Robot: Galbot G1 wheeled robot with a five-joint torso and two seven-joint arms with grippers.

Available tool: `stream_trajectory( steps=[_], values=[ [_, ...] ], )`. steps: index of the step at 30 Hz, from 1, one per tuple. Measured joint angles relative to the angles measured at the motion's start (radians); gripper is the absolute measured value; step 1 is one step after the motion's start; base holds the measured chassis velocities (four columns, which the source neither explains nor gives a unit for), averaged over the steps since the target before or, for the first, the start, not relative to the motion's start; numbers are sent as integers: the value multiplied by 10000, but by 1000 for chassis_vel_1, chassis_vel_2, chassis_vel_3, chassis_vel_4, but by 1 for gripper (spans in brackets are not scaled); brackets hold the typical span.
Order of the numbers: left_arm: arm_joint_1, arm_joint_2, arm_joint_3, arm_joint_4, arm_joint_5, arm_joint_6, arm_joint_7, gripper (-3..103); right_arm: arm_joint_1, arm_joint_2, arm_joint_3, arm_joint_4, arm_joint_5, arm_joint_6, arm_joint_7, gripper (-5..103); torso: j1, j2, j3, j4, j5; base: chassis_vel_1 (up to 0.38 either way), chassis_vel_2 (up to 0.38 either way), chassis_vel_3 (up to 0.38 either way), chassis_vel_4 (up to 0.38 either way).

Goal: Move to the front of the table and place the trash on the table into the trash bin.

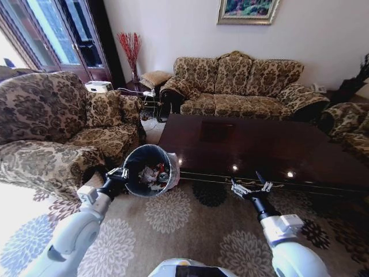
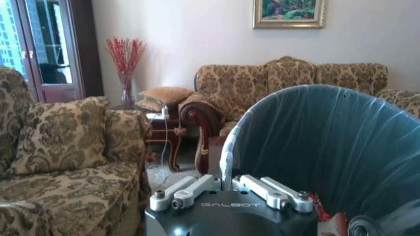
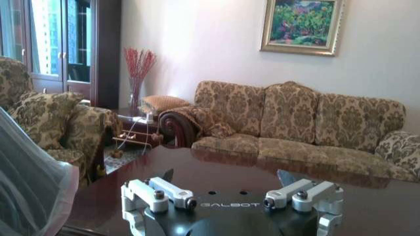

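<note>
The trash bin point(image 1: 149, 169), black with a whitish liner, hangs tilted just off the left front corner of the table point(image 1: 259, 144). My left gripper point(image 1: 119, 175) is shut on its rim. In the left wrist view the left gripper point(image 2: 226, 183) pinches the lined wall of the bin point(image 2: 328, 142). Red-and-white trash point(image 1: 155, 173) lies inside the bin, and a bit of it shows in the left wrist view. My right gripper point(image 1: 251, 188) hovers open at the table's front edge, nothing between its fingers. The right gripper point(image 3: 227, 176) stands over the glossy dark top point(image 3: 367, 206).
A patterned armchair point(image 1: 52, 127) stands close on the left, and a long sofa point(image 1: 242, 86) runs behind the table. A cluttered side table point(image 1: 147, 95) and a vase of red twigs point(image 1: 130, 49) fill the far corner. Flowered rug point(image 1: 190, 231) lies underfoot.
</note>
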Motion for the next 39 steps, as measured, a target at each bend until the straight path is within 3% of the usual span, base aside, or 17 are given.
stream_trajectory(
  steps=[4,21,32,39],
  values=[
    [300,-105,-318,-230,188,-161,289,3,22,36,-37,42,-47,-249,66,100,-98,-232,-136,0,5,0,0,0,0],
    [371,-185,-314,-249,325,-180,324,3,-133,245,9,252,-337,-623,285,100,-415,-971,-552,-1,3,0,0,0,0],
    [469,-209,-465,-237,300,-296,334,3,-141,331,-121,207,-480,-563,138,100,-605,-1396,-791,0,5,-49,-61,60,65],
    [439,-241,-419,-213,297,-307,367,3,-147,326,-27,17,-643,-44,-69,100,-703,-1615,-910,-1,14,-171,-177,168,185]
  ],
)
